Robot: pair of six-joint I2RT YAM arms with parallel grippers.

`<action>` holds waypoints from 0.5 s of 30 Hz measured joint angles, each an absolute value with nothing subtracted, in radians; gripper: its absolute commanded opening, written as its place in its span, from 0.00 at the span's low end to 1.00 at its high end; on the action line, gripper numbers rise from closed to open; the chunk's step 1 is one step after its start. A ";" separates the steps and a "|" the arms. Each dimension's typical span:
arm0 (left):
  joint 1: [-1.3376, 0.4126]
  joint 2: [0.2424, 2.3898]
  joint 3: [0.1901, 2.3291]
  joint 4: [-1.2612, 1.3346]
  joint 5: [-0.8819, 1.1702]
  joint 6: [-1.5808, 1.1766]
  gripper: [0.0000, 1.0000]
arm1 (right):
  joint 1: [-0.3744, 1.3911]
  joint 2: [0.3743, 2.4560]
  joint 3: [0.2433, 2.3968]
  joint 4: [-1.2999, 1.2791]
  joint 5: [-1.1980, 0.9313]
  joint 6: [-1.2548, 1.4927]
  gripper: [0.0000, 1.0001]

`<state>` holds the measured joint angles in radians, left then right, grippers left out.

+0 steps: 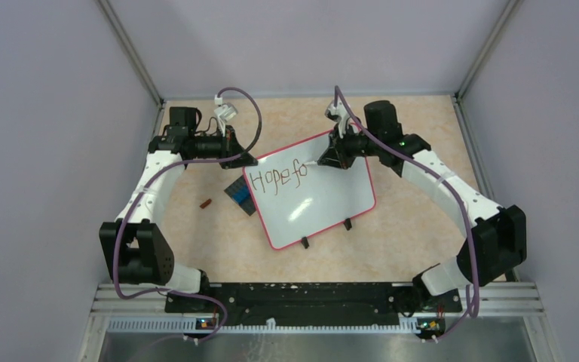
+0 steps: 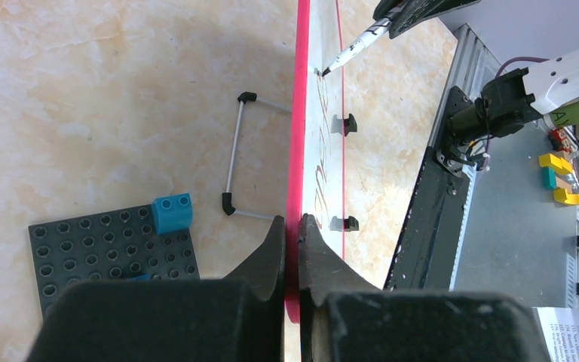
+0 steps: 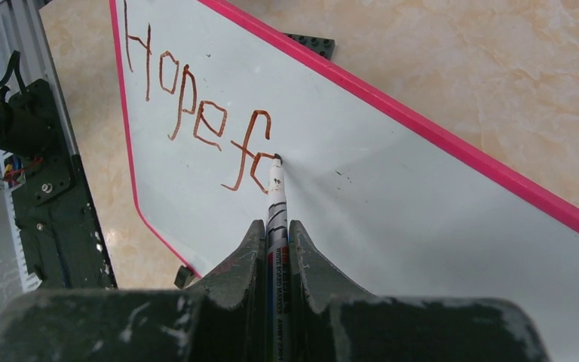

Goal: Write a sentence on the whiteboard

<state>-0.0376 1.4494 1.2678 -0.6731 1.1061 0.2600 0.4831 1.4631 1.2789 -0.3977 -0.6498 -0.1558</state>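
The whiteboard (image 1: pixel 324 197) with a red-pink frame stands tilted on the table on two black feet. The red-brown writing (image 1: pixel 275 179) on it reads "Hope fo" in one line, also in the right wrist view (image 3: pixel 196 113). My left gripper (image 2: pixel 292 226) is shut on the whiteboard's red frame (image 2: pixel 298 151) at its top left corner. My right gripper (image 3: pixel 276 230) is shut on a white marker (image 3: pixel 275 204), its tip touching the board at the open "o". The marker also shows in the left wrist view (image 2: pixel 354 49).
A dark studded baseplate (image 2: pixel 105 249) with a blue brick (image 2: pixel 172 213) lies behind the board's left edge. The board's wire stand (image 2: pixel 234 154) rests on the table. A small brown piece (image 1: pixel 205 203) lies left of the board. Metal rail (image 1: pixel 309 302) runs along the near edge.
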 measured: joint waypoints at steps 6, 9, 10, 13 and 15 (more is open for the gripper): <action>-0.038 1.449 1.268 -0.673 1.108 0.260 0.00 | 0.483 1.443 1.277 -0.416 -0.672 -0.159 0.00; -0.038 1.449 1.268 -0.673 1.108 0.260 0.00 | 0.483 1.430 1.277 -0.430 -0.689 -0.165 0.00; -0.038 1.449 1.268 -0.673 1.108 0.260 0.00 | 0.482 1.427 1.277 -0.436 -0.696 -0.166 0.00; -0.038 1.449 1.268 -0.673 1.108 0.260 0.00 | 0.474 1.419 1.277 -0.445 -0.714 -0.175 0.00; -0.038 1.449 1.268 -0.673 1.107 0.260 0.00 | 0.469 1.417 1.276 -0.454 -0.724 -0.182 0.00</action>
